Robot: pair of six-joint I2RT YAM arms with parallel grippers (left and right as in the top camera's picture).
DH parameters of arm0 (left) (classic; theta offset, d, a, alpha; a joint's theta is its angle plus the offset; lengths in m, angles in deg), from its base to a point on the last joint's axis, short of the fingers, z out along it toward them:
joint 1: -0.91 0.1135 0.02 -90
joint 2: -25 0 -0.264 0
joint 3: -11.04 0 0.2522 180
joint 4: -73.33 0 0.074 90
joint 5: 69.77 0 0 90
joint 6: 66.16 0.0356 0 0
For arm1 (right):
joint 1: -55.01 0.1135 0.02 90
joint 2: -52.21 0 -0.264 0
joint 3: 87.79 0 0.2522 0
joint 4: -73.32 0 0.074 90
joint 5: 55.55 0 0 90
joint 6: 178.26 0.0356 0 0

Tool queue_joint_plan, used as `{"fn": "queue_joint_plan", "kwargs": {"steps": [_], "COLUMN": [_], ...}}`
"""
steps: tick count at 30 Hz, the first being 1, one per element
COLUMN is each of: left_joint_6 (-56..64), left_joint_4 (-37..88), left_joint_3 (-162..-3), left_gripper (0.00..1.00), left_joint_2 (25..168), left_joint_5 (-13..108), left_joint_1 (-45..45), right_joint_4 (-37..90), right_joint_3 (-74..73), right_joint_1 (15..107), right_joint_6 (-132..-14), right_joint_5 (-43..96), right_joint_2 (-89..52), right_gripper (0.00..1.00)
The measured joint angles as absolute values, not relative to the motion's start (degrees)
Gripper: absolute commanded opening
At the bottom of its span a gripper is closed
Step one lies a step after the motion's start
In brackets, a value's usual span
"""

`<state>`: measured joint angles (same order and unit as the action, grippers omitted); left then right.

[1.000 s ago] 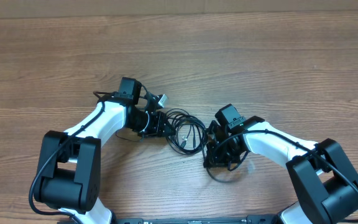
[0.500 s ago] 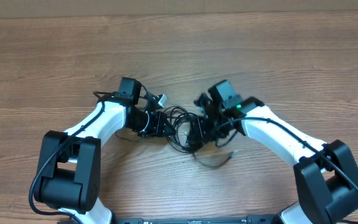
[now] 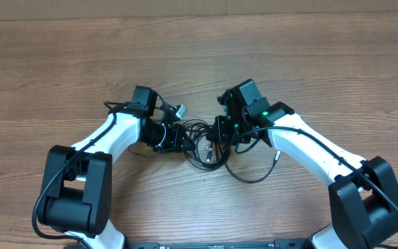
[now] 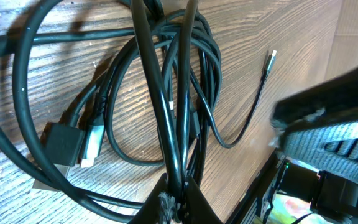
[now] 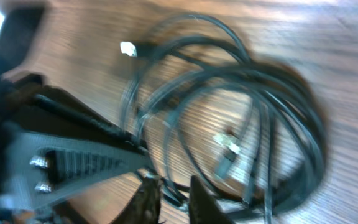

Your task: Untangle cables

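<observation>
Overhead: the cables (image 3: 209, 142) lie bunched at the middle of the surface (image 3: 61, 62), between the left claw (image 3: 185, 142) and the right claw (image 3: 220, 135). The claws are near enough that they could knock together. Their tips are lost among black arms and cords, so no grip reads here. A loop (image 3: 251, 178) trails toward the near edge and ends in a small plug (image 3: 276, 156). A careless pull could drag it back into the bunch.

Left wrist: the left claw (image 4: 174, 205) is clamped tight on several strands of the cables (image 4: 166, 93) at once, and they run taut from its tips. Pulling with that many pinched would likely tighten the tangle rather than free one cord. A flat plug (image 4: 89, 146) lies against the coil and may snag. Where each strand goes under the others is hard to trace.

Right wrist: the whole view is blurred. The right claw (image 5: 173, 193) shows a narrow gap with a strand of the cables (image 5: 229, 81) close by. I cannot tell whether it grips anything. Closing blind could catch the wrong strand, or the white plug (image 5: 128, 48).
</observation>
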<state>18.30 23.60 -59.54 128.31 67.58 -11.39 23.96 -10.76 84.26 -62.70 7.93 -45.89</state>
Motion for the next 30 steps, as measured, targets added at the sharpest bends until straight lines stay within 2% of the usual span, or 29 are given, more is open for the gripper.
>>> {"fn": "queue_joint_plan", "kwargs": {"steps": [3, 8, 10, 16, 18, 30], "left_joint_6": [18.30, 18.30, 18.30, 18.65, 18.50, 18.47], "left_joint_4": [23.60, 23.60, 23.60, 23.65, 23.63, 23.65], "left_joint_3": [-59.54, -59.54, -59.54, -59.52, -59.50, -59.47], "left_gripper": [0.08, 0.09, 0.12, 0.51, 0.57, 0.61], "left_joint_2": [128.31, 128.31, 128.31, 128.31, 128.31, 128.31], "left_joint_5": [67.58, 67.56, 67.58, 65.17, 64.04, 61.70], "left_joint_1": [-11.39, -11.39, -11.39, -11.39, -11.39, -11.39], "right_joint_4": [20.20, 17.30, 17.45, 17.47, 17.51, 17.51], "right_joint_3": [-10.78, -10.78, -10.78, -10.78, -10.76, -10.78], "right_joint_1": [84.31, 84.31, 84.31, 84.31, 84.31, 84.31], "right_joint_6": [-62.24, -61.91, -61.91, -61.91, -61.89, -60.53], "right_joint_5": [10.84, 14.49, 15.23, 16.06, 16.30, 18.73], "right_joint_2": [-45.89, -45.89, -45.89, -45.89, -45.89, -45.89], "right_gripper": [0.29, 0.31, 0.31, 0.31, 0.32, 0.31]}}
